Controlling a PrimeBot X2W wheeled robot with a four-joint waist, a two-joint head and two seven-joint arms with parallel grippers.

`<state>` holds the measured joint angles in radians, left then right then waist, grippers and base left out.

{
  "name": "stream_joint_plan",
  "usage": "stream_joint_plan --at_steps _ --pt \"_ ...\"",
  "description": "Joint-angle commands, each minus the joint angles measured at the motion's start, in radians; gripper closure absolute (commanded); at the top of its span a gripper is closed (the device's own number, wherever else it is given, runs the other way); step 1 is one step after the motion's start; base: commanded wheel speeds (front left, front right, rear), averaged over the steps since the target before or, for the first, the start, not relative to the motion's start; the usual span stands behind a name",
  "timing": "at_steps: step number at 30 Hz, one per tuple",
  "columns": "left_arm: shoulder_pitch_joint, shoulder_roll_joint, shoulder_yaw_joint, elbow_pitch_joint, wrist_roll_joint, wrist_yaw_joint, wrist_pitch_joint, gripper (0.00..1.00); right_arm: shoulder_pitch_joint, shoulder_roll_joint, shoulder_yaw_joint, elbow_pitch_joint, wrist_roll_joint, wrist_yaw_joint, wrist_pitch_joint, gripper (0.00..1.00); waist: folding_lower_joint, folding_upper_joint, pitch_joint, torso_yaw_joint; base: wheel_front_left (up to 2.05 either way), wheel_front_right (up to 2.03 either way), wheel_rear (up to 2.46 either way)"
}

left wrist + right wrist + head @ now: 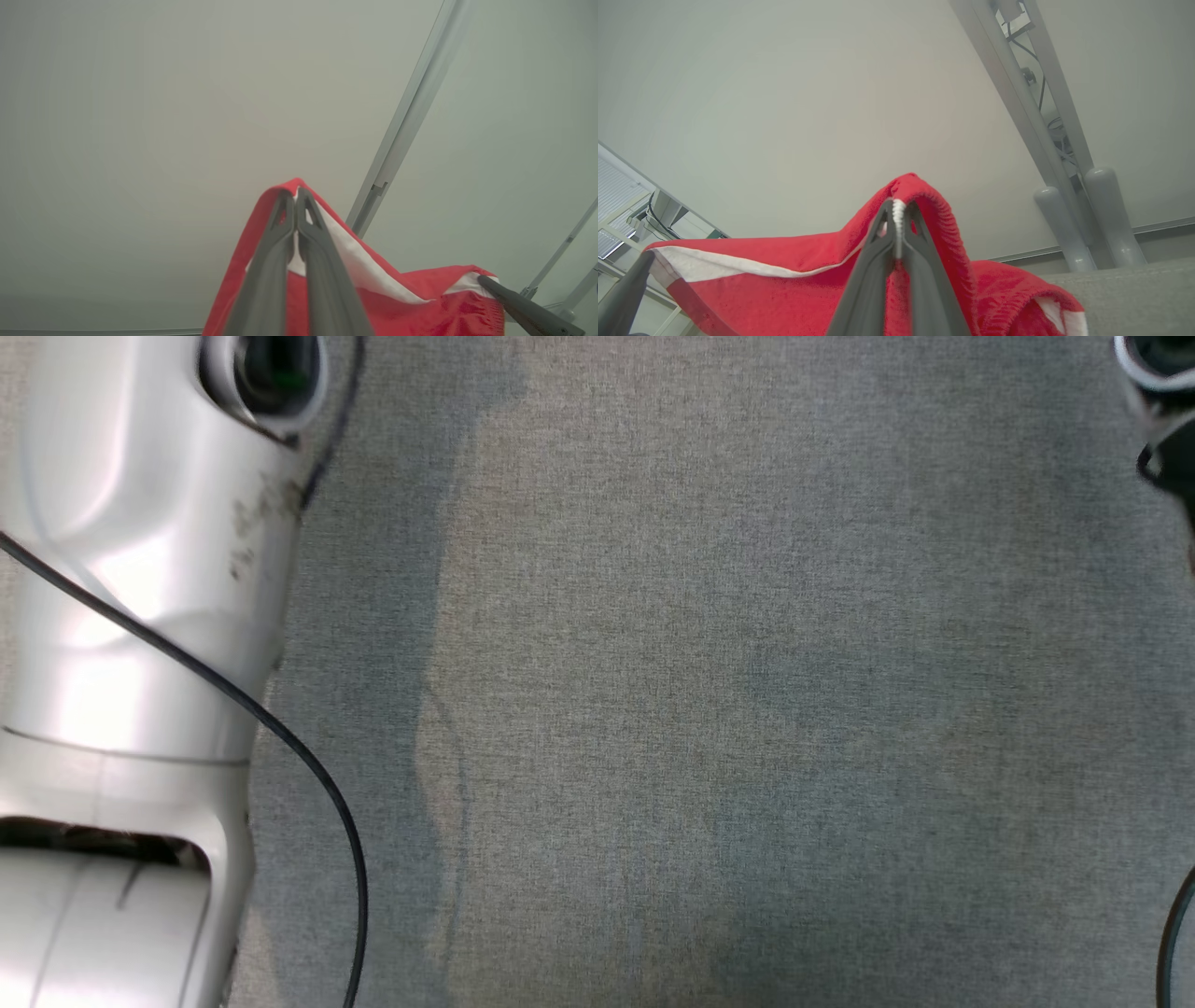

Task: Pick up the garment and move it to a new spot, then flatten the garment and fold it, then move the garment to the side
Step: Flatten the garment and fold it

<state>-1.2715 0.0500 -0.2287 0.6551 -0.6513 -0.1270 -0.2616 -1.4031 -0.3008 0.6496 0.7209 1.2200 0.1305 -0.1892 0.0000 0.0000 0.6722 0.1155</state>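
Note:
The garment (420, 298) is red cloth with a white band. In the left wrist view my left gripper (295, 196) is shut on a raised corner of it, fingers pointing up toward a pale wall. The right gripper's finger (528, 308) pinches another corner at the lower right. In the right wrist view my right gripper (899, 207) is shut on a ribbed red and white edge of the garment (761, 289), which stretches left to the left gripper's dark finger (626, 294). The cloth hangs between the two grippers.
In the head view a grey fabric surface (700, 663) spreads below, with my pale left forearm (140, 616) and its black cable (280, 737) over its left side. A metal frame post (411, 112) and two grey cylinders (1111, 214) stand by the wall.

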Motion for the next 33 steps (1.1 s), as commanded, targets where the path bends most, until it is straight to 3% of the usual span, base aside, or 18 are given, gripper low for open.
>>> stream_joint_plan --at_steps 1,5,21,33 --pt "0.036 0.003 -0.016 -0.007 0.001 -0.004 -0.003 1.00 0.042 -0.015 0.017 -0.015 0.028 0.000 0.003 1.00 0.0000 0.0000 -0.016 0.002 0.00 0.00 0.00" --pt "0.127 0.006 -0.059 0.000 0.006 -0.004 -0.003 1.00 0.127 -0.036 0.071 -0.050 0.087 0.000 0.029 1.00 0.0000 0.0000 -0.063 0.000 0.00 0.00 0.00" --pt "0.448 0.140 -0.343 0.048 -0.010 -0.003 0.006 1.00 0.423 -0.127 0.201 -0.112 0.268 0.000 0.154 1.00 0.0000 0.0000 -0.256 0.004 0.00 0.00 0.00" --pt "0.521 0.261 -0.541 0.088 0.019 -0.003 0.054 1.00 0.526 -0.142 0.283 -0.095 0.316 0.000 0.287 1.00 0.0000 0.0000 -0.338 -0.006 0.00 0.00 0.00"
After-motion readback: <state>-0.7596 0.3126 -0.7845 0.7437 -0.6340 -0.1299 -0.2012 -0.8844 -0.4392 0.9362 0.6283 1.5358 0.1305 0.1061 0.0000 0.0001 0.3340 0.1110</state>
